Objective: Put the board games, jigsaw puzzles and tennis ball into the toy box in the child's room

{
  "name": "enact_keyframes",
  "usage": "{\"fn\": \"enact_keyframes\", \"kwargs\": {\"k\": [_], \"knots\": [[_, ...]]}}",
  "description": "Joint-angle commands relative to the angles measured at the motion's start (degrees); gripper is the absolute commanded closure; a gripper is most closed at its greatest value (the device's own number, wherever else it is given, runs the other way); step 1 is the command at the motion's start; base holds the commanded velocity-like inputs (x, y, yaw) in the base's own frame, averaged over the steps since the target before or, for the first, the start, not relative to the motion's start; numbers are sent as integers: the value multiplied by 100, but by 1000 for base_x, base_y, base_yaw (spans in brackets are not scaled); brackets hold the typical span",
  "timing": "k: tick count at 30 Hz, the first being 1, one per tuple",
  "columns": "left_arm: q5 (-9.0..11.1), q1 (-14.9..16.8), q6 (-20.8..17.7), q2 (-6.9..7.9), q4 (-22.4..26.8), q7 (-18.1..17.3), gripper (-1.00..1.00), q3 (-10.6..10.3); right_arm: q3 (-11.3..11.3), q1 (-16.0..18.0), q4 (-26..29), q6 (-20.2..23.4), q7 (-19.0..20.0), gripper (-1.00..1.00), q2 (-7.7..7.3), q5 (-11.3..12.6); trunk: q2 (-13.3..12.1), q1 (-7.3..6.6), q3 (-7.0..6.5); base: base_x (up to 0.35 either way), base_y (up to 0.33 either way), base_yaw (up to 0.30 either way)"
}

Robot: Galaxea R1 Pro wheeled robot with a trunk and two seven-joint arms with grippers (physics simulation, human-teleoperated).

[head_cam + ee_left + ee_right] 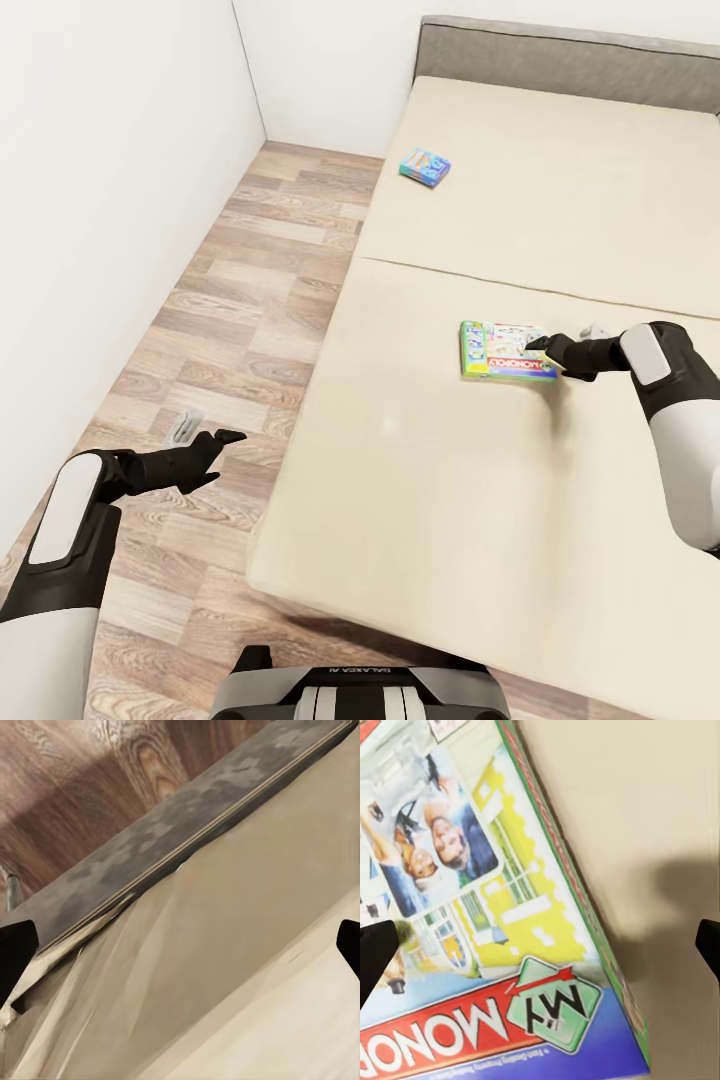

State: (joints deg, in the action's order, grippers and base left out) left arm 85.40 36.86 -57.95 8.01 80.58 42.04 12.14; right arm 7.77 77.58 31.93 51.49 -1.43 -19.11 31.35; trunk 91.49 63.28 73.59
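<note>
The green-edged "MY MONOPOLY" board game [503, 351] lies flat on the near section of the bed [420, 470]. My right gripper [546, 355] hovers at the box's right edge, open. In the right wrist view the Monopoly lid [487, 945] sits close under the spread fingertips [375, 954], with no contact visible. A smaller light-blue cartoon board game [425, 165] rests on the far mattress section near its left edge. My left gripper [222, 455] is open above the floor beside the bed, holding nothing. The left wrist view looks at the mattress side [225, 945].
The grey padded headboard [570, 55] runs along the bed's far end. A wood-plank floor strip [250, 290] lies between the bed and the white wall [110, 200]. The small grey object [182, 426] near my left gripper is part of my own wrist.
</note>
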Motion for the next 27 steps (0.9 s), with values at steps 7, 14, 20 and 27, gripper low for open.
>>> {"fn": "enact_keyframes", "kwargs": {"k": [7,14,20,27], "knots": [[55,6,-15,5,2,58,-100,6,20,-13,5,6,102,-100,4,53,1,6,4,0,0,212],[55,6,-15,3,2,58,-100,4,22,-15,6,2,127,-100,3,48,1,6,4,0,0,267],[55,0,-15,6,2,58,-100,0,22,-15,11,2,132,-100,0,47,1,6,4,0,0,201],[52,-13,-15,7,2,58,-100,-5,25,-15,14,2,133,-100,3,47,1,6,4,0,0,51]]}}
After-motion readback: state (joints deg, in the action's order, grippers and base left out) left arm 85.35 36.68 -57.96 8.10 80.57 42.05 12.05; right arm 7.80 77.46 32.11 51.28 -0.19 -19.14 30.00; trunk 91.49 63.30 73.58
